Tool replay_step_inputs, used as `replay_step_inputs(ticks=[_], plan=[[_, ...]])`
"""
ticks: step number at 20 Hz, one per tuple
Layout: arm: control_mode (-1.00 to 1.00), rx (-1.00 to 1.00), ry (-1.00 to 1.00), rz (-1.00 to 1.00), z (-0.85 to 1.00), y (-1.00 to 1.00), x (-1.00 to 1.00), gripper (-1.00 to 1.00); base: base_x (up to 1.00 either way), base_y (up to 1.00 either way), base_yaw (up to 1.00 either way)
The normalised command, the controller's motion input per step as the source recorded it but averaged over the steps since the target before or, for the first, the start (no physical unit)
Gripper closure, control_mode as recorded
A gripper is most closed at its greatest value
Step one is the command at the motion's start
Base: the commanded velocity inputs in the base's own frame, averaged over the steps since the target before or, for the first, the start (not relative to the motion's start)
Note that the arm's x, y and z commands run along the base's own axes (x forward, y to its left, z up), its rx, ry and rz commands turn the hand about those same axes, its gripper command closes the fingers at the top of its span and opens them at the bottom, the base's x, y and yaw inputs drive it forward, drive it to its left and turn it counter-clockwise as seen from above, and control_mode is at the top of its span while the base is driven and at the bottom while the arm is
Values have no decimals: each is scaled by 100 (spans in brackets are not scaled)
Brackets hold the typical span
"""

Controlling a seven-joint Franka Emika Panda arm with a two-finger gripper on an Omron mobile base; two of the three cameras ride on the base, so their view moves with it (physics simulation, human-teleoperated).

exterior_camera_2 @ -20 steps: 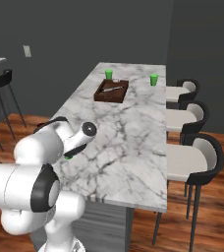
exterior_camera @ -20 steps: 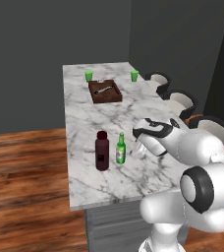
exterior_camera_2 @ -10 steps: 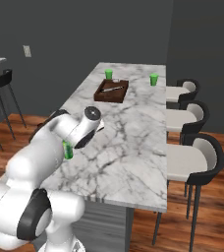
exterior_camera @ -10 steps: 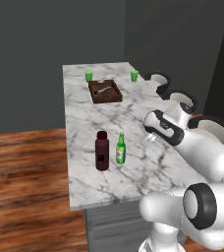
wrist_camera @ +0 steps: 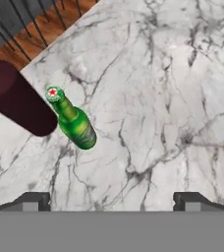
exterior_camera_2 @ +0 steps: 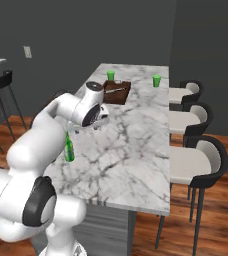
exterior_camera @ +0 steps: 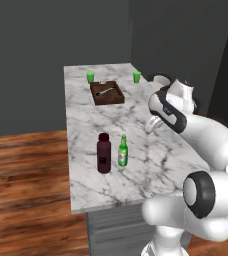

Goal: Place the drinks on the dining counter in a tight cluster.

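Two drinks stand side by side near the left edge of the dining counter (exterior_camera: 151, 150): a wide dark maroon bottle (exterior_camera: 104, 153) and a slim green glass bottle (exterior_camera: 123, 151). My gripper (exterior_camera: 152, 125) hovers above the marble to the right of them, open with nothing between its fingers. In the hand view the green bottle (wrist_camera: 75, 122) and the maroon bottle (wrist_camera: 16, 98) lie up and to the left of the gripper (wrist_camera: 112, 200), well apart from it. In the right base view the green bottle (exterior_camera_2: 69, 148) shows beside my arm, below the gripper (exterior_camera_2: 99, 120).
A brown tray (exterior_camera: 107, 93) with a utensil sits farther along the counter, with two small green cups (exterior_camera: 90, 76) (exterior_camera: 136, 76) behind it. White chairs (exterior_camera_2: 196, 162) line the right side. Wooden floor (exterior_camera: 26, 175) lies to the left.
My hand has lifted and drawn away from the green bottle, farther along the counter toward the tray. The jaws stay open. Both bottles stand where they were.
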Motion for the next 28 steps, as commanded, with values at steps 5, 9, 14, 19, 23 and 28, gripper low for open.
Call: replay_step_inputs(ticks=[5, 9, 14, 19, 23, 28], plan=[[-100, 0, -9, -17, -18, 0, -59, -100, 0, 0, 0], [-100, -2, -4, -25, -25, -3, -63, -100, 0, 0, 0], [-100, 0, 0, -30, 0, -22, -34, -100, 0, 0, 0], [-100, 0, 11, -31, 1, -30, -1, -100, 0, 0, 0], [-100, 1, 4, -24, 11, -10, -22, -100, 0, 0, 0], [-100, 14, -17, -4, 15, 0, -89, -100, 0, 0, 0]])
